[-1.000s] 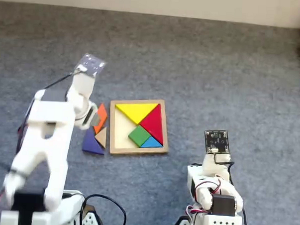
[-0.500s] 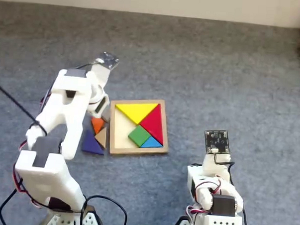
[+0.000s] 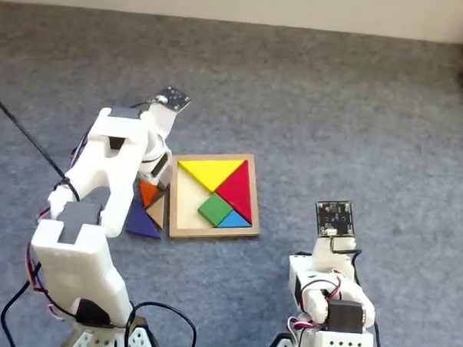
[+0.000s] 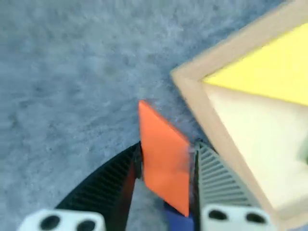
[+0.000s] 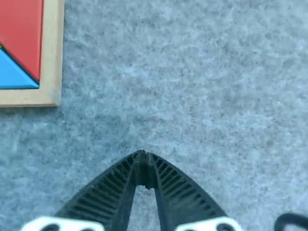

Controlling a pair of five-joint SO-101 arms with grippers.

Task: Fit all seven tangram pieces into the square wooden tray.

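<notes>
Swung in over the bench [image 3: 335,93], the left claw [image 4: 167,147] now pinches the flat orange wooden tile [image 4: 163,166] just outside the left rim of the square wooden tray [image 4: 202,101], likely readying a fifth piece, while the right claw [image 5: 144,167] sits pressed together by the front edge
</notes>
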